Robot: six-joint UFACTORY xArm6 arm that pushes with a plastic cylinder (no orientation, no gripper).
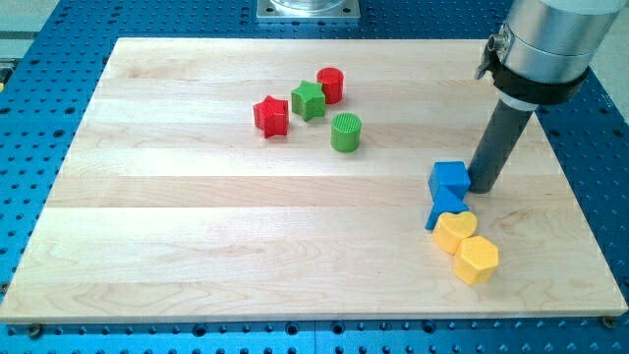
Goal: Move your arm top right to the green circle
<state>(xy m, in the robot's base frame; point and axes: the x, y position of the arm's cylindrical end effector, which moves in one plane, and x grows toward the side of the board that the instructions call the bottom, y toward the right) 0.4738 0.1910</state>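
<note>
The green circle [346,132] is a short green cylinder standing at the board's upper middle. My tip [484,186] is at the view's right, touching or nearly touching the right side of a blue cube [450,180]. The tip is far to the right of the green circle and somewhat below it. A green star [308,100], a red cylinder [330,86] and a red star [271,116] cluster just up and left of the green circle.
A second blue block [444,209] lies just below the blue cube. A yellow heart [455,232] and a yellow hexagon [477,260] sit below that, near the lower right. The wooden board [197,216] lies on a blue perforated table.
</note>
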